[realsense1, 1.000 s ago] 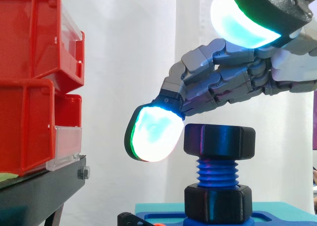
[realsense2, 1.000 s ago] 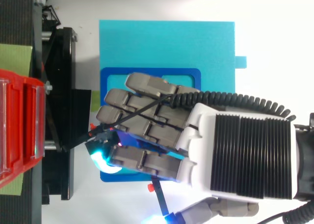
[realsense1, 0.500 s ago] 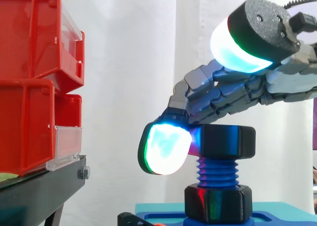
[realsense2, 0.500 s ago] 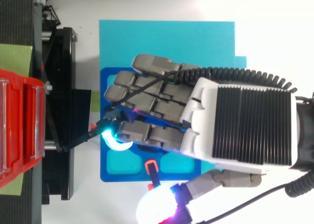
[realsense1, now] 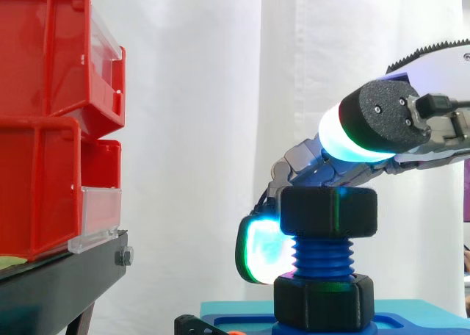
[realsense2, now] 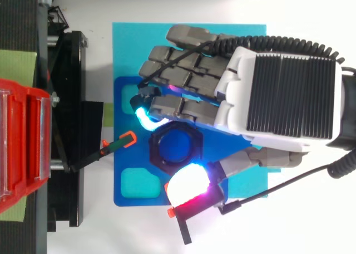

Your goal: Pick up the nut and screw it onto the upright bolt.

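Nut (realsense1: 328, 211) sits high on the upright bolt (realsense1: 322, 256), threads bare below it. Hand (realsense2: 278, 92) straddles the nut; clamped or not, I can't tell. Turn level, press lightly, avoid cross-threading.

Nut (realsense1: 329, 211) near-black navy on a bright blue ridged bolt (realsense1: 321, 256), royal-blue tray (realsense2: 119, 154) over a cyan base (realsense2: 189, 48); hand (realsense2: 239, 98) grey, white-backed with a black ribbed panel; bins (realsense1: 37, 181) red, stand (realsense1: 51, 287) black, curtain (realsense1: 191, 92) white.
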